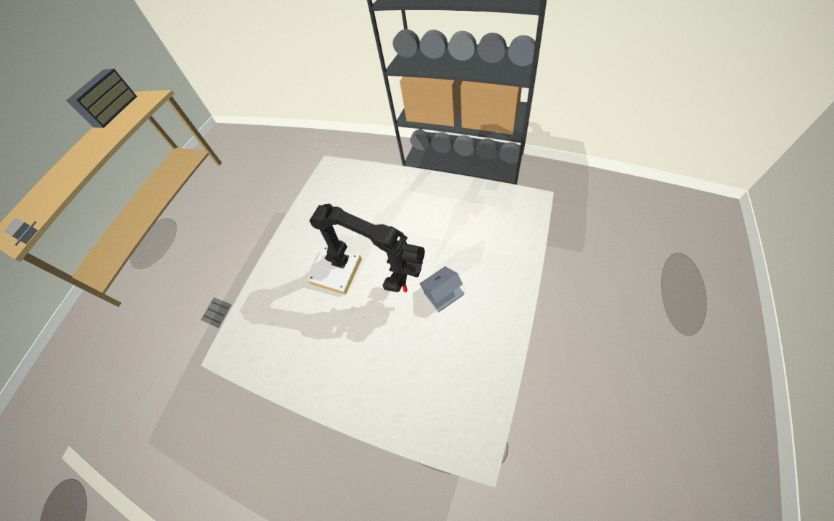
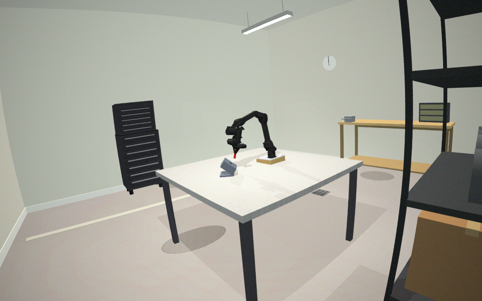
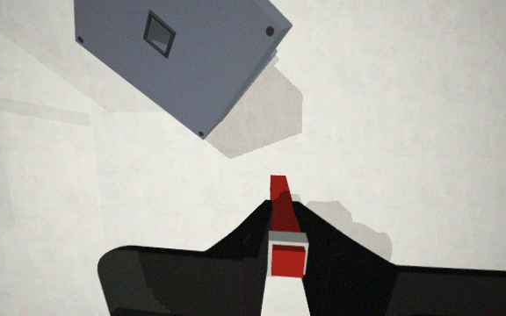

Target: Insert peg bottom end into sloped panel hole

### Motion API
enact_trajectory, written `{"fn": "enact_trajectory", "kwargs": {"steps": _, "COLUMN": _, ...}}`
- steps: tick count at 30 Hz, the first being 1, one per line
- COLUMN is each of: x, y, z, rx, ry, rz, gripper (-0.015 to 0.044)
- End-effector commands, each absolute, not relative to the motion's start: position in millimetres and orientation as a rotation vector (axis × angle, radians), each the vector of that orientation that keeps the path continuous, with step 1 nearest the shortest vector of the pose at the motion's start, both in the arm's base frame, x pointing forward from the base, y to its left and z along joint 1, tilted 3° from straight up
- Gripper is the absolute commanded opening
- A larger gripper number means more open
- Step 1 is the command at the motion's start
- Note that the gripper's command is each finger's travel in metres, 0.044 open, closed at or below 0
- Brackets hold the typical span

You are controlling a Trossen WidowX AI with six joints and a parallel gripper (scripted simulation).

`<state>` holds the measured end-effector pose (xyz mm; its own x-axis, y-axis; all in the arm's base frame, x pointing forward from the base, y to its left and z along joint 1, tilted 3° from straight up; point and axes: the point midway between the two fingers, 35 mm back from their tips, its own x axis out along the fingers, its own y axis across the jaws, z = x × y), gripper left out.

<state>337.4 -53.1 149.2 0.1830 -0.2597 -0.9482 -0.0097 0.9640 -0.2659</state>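
Observation:
My gripper (image 3: 281, 207) (image 1: 400, 284) (image 2: 236, 148) is shut on a red square peg (image 3: 282, 206) (image 1: 405, 286) (image 2: 234, 154) with a grey band near its top. It holds the peg in the air above the white table (image 1: 374, 362) (image 2: 273, 183), its bottom end pointing down and away. The grey-blue sloped panel (image 3: 191, 75) (image 1: 441, 286) (image 2: 228, 166) stands on the table a short way beyond the peg. Its face has one square hole (image 3: 160, 34), seen turned like a diamond in the wrist view. The peg is clear of the panel.
The arm's base sits on a tan and white plate (image 1: 336, 275) (image 2: 270, 159) on the table. A dark shelf rack (image 1: 459, 84) stands past the table's far edge. A wooden bench (image 1: 83, 181) (image 2: 392, 127) and a black drawer cabinet (image 2: 137, 146) stand by the walls.

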Motion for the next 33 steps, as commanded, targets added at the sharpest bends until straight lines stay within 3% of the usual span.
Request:
{"fn": "enact_trajectory", "kwargs": {"steps": 1, "x": 340, "y": -49, "z": 151, "rx": -0.278, "ry": 1.369, "rz": -0.162, "gripper": 0.0}}
{"fn": "enact_trajectory", "kwargs": {"steps": 33, "x": 354, "y": -10, "z": 162, "rx": -0.58, "ry": 1.286, "rz": -0.042, "gripper": 0.0}}
